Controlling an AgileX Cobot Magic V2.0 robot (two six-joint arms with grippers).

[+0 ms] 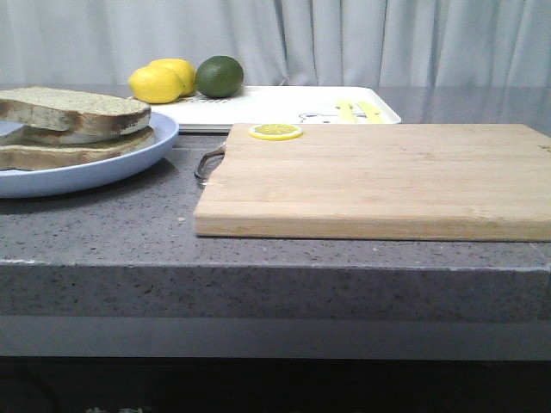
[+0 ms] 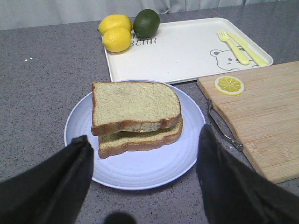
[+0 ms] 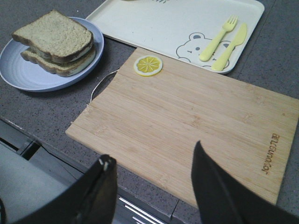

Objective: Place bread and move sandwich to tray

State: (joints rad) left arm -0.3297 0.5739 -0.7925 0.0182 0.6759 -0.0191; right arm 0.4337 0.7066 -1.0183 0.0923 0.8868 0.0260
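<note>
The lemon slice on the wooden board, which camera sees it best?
The right wrist view: the lemon slice shows from above, segments clear, near the cutting board's corner. The left wrist view shows it clearly too, but smaller. The front view sees it nearly edge-on.

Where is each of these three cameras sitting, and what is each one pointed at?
Front view: low at the counter's edge, facing forward over the cutting board toward the curtain; no robot parts show.
Left wrist view: on the left arm, looking down at the sandwich on its blue plate; the open left gripper frames it.
Right wrist view: on the right arm, above the board's near edge; the open right gripper shows.
All three share the lemon slice and white tray.
</note>
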